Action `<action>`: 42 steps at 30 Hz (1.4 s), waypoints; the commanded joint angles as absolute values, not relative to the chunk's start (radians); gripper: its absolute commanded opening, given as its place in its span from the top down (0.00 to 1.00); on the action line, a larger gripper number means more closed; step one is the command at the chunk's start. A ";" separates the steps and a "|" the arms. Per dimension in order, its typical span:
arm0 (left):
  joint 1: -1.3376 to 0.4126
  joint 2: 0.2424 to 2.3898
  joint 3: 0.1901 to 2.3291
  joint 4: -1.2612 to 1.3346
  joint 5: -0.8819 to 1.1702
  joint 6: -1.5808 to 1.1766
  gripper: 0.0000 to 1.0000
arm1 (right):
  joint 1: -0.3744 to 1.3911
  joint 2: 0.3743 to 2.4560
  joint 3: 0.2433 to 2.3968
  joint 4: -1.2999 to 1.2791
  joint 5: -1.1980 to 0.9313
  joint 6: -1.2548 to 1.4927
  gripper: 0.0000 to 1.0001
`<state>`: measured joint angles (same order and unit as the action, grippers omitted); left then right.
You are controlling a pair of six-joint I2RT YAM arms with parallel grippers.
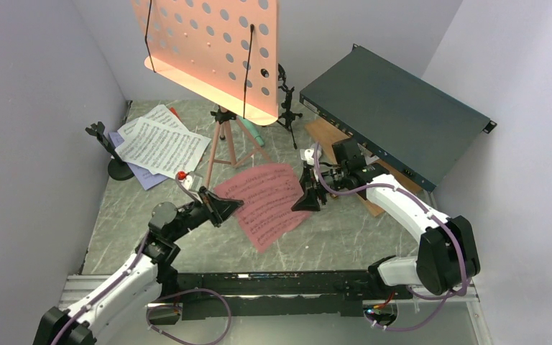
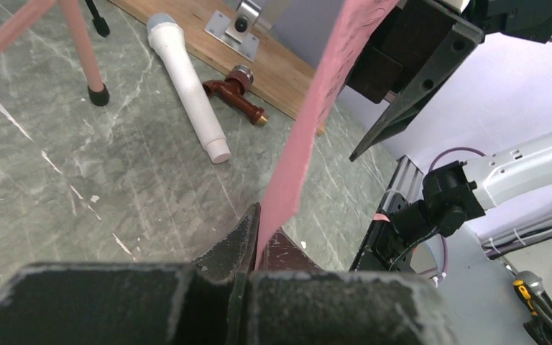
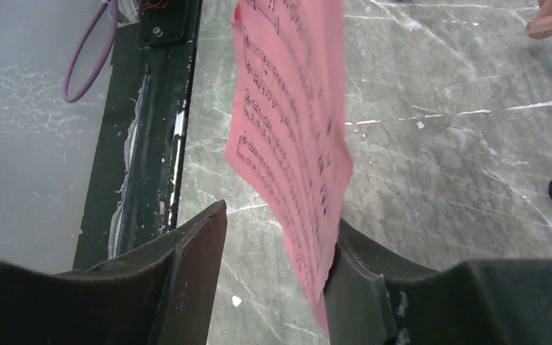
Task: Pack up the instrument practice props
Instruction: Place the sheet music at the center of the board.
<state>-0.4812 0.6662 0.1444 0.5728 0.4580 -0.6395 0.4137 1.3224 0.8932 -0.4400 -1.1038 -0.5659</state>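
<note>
Paper hung between both arms in the overhead view: the red sheet-music page (image 1: 266,201) was off the counter (image 1: 330,237), with the left end effector (image 1: 226,207) at its left edge and the right end effector (image 1: 309,200) at its right edge. We judged this a two-sided hold, or a handover, meant to keep the limp sheet from folding. Just behind it stood the pink music tripod (image 1: 212,43), whose legs and overhanging desk crowded any lift. The white pages (image 1: 162,147), the lavender page (image 1: 140,176), a black microphone mount (image 1: 111,154) and the green microphone (image 1: 255,133) lay farther back. The dark green box (image 1: 395,115) sat on the wooden board (image 1: 323,133) to the right.

From the left wrist, we saw the fingers clenched on the page's edge, the sheet rising edge-on from them. Beyond it the white microphone (image 2: 187,86) lay on the counter beside the board, near a tripod foot.

From the right wrist, the fingers stood apart around the page, which touched only one of them. That side was released, not gripping.
</note>
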 commanded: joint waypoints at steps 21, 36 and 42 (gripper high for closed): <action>-0.477 0.391 0.498 -0.334 0.003 -0.550 1.00 | 0.405 1.304 0.911 -0.367 -1.019 -0.507 0.19; -0.477 0.567 0.787 -0.473 -0.404 -0.452 1.00 | 0.403 1.294 0.910 -0.361 -1.006 -0.499 0.17; -0.449 0.700 0.932 -0.452 -0.451 -0.369 1.00 | 0.403 1.280 0.904 -0.354 -1.011 -0.492 0.16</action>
